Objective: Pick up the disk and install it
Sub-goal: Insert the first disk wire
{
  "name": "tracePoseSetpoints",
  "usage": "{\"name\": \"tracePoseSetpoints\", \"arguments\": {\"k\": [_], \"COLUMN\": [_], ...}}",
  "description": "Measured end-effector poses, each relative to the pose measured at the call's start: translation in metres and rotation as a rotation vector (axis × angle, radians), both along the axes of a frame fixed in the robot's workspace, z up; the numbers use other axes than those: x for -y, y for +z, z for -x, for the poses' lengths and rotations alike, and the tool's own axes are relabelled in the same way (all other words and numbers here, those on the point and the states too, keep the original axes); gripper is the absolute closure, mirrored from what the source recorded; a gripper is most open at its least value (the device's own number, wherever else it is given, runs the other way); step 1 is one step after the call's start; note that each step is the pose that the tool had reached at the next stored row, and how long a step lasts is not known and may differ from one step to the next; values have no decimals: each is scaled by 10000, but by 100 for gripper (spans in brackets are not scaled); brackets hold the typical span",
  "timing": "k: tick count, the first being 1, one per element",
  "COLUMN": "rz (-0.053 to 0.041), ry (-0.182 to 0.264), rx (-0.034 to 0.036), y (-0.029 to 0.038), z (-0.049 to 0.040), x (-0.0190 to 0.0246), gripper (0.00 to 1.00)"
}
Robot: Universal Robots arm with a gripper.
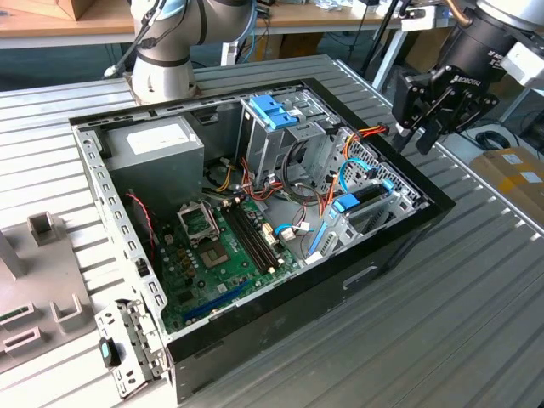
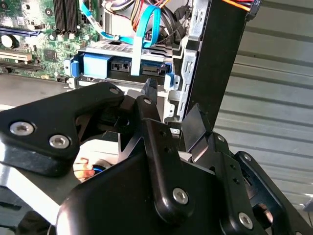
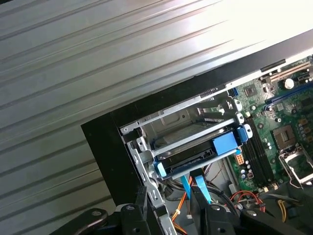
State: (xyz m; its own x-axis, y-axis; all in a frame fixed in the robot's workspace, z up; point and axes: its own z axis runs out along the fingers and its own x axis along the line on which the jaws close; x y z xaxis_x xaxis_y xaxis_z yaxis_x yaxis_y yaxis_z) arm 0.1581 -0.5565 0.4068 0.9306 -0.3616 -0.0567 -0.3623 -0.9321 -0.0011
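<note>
Gripper: the gripper [image 1: 425, 127] hung in the air just outside the case's black rim, at about two o'clock from the motherboard in the exterior view. Its fingers stood apart with nothing between them; it carried no load.
Gripper close up: in the second wrist view the dark linkages and fingers [image 2: 146, 105] spread wide, and no object lay in the gap.
Disk: the disk [image 1: 364, 200] sat inside the computer case [image 1: 280, 319], in the drive bay at roughly three o'clock of the motherboard, its blue carrier rail facing inward. It lay near the gripper but apart from it, below and inboard of the rim.
Disk seating: in the first wrist view the disk [image 3: 195, 156] lay level between the bay's metal rails, its blue rail end flush with the bay mouth. In the second wrist view a blue cable looped loose in front of it, not plugged into its connectors.
Progress: judged from this, pick-up and insertion looked done, the disk appearing fully home in its bay. Whether it had latched could not be told.
Left to do: apparently little beyond clearing the arm away.
Motherboard: the motherboard [image 1: 225, 255] lay flat on the case floor, untouched.
Farther back: the tall drive cage [image 1: 276, 127] with its blue handle stood at twelve o'clock, beside the grey power supply [image 1: 153, 153].
</note>
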Motion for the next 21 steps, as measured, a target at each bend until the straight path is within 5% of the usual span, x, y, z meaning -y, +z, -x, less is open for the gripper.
{"name": "tracePoseSetpoints", "arguments": {"k": [3, 5, 6, 21], "rz": [-38, -94, -101, -121], "ry": [136, 511, 609, 1020], "rx": [0, 0, -1, -2], "y": [-2, -19, -24, -39], "z": [-15, -38, -41, -56], "x": [-12, -172, -209, -338], "gripper": [52, 52, 52, 52]}}
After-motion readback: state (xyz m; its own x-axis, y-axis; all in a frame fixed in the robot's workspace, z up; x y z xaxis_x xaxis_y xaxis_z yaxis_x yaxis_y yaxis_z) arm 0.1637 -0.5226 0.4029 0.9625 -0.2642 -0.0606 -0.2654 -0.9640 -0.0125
